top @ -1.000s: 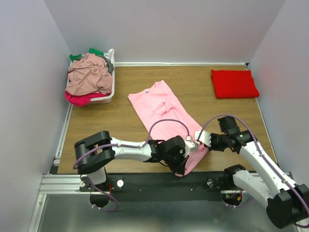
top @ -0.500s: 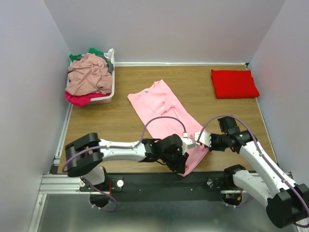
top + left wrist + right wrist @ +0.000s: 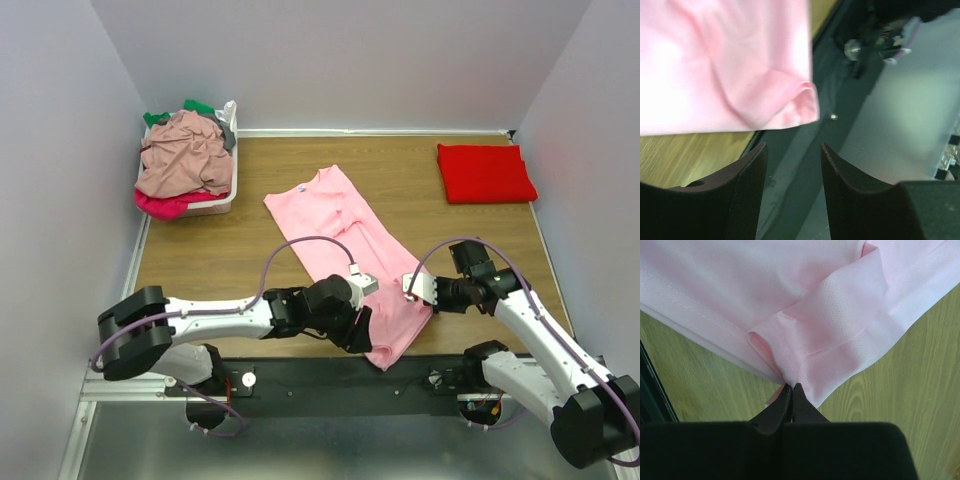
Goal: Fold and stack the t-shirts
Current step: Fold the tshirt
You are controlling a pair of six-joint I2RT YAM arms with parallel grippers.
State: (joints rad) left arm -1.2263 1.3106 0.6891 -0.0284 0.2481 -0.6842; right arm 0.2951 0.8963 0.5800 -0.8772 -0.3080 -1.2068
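Observation:
A light pink t-shirt (image 3: 335,235) lies slantwise on the wooden table, its lower corner (image 3: 800,102) hanging over the near edge. My left gripper (image 3: 366,330) hovers just short of that corner, open, with nothing between its fingers (image 3: 747,185). My right gripper (image 3: 418,290) is shut on the pink shirt's right hem (image 3: 805,340), pinching a fold of it low over the wood. A folded bright red t-shirt (image 3: 485,172) rests at the back right. More t-shirts, dusty rose (image 3: 185,155), magenta (image 3: 165,206) and green (image 3: 200,105), are heaped at the back left.
The heaped shirts sit in a white plastic basket (image 3: 236,165) against the left wall. A dark metal rail (image 3: 300,375) runs along the near edge under the shirt's corner. Pale walls close in the table on three sides.
My left gripper opened, let go of the pink shirt's lower corner and drew back to the left. The corner now lies over the near edge. The right arm has stayed put.

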